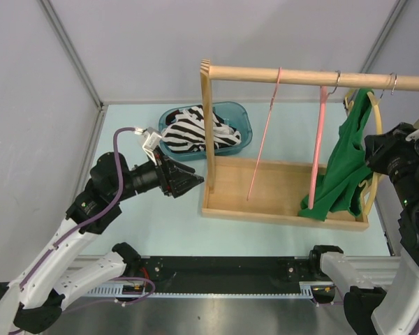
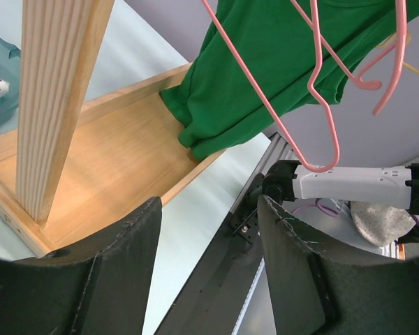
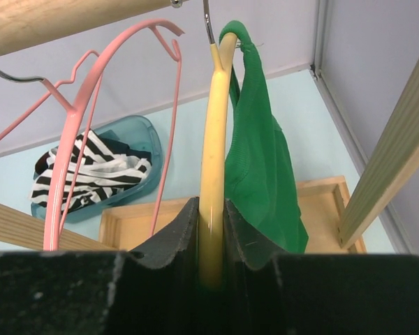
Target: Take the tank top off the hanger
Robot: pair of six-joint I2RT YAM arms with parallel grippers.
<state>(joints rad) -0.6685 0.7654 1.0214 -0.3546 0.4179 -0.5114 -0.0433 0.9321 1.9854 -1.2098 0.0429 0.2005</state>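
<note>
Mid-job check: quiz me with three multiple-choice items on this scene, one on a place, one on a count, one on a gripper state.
1. The striped garment lies:
A in the teal basket
B hung up
C held by an arm

2. Pink hangers on the rail:
A one
B two
C three

3. The right gripper is:
A wide open
B shut on the yellow hanger
C shut on nothing

Answers:
1 A, the stripes fill the basket in the top view.
2 B, two pink hangers hang side by side from the rail.
3 B, the wrist view shows both fingers pressed against the yellow hanger.
</note>
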